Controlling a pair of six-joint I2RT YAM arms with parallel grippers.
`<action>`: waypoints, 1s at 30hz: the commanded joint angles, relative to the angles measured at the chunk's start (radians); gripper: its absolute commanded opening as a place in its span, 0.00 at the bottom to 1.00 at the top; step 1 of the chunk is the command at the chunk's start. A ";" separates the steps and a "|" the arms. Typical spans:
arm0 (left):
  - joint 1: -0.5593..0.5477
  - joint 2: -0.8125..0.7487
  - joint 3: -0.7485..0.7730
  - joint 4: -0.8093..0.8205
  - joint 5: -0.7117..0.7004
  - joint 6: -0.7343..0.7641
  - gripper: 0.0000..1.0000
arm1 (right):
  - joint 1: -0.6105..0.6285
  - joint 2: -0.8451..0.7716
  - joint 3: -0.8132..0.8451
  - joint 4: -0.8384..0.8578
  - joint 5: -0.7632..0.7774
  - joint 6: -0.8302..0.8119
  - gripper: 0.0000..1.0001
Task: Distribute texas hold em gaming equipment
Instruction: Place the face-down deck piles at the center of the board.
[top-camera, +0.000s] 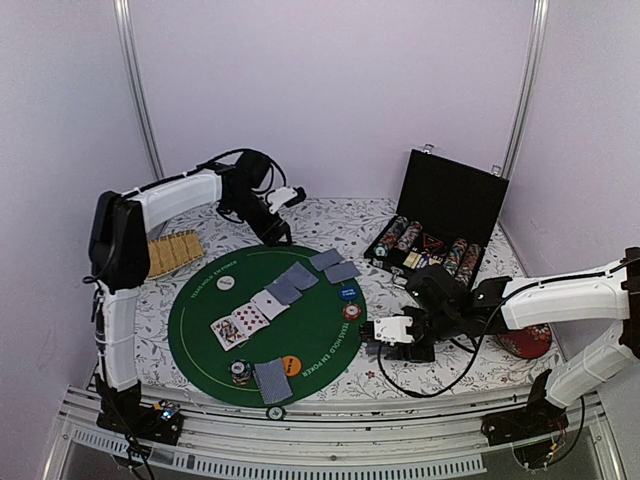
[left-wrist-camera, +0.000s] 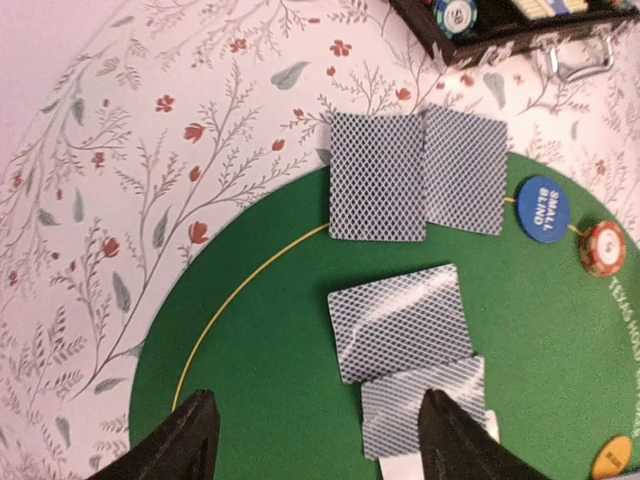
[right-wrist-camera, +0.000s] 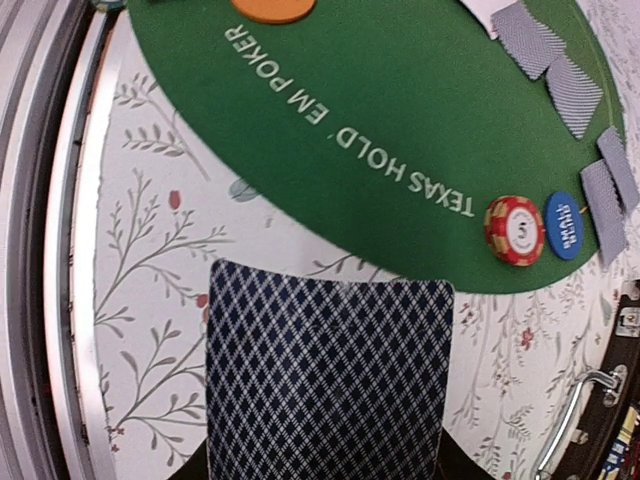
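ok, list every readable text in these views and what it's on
"TEXAS HOLD' EM POKER": white lettering along the edge of the green mat.
"5": centre of the red chip.
"SMALL BLIND": blue button.
Too small or blurred to read: orange button, white button, face-up cards.
Held card: diamond pattern only, no text.

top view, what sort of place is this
Probably a robotics lab booth staged as a poker table: plain panel walls on metal poles, a left arm and right arm bolted at the table edge, and a green Texas Hold'em mat beside an open black chip case.
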 joint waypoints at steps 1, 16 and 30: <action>-0.008 -0.232 -0.233 0.243 0.005 -0.217 0.74 | 0.000 0.032 -0.027 -0.093 -0.071 0.018 0.45; 0.007 -0.770 -0.911 0.582 -0.271 -0.520 0.81 | -0.020 0.195 -0.022 -0.142 -0.044 -0.016 0.57; 0.035 -0.867 -0.986 0.615 -0.371 -0.547 0.88 | -0.020 0.047 0.171 -0.227 -0.015 -0.031 0.99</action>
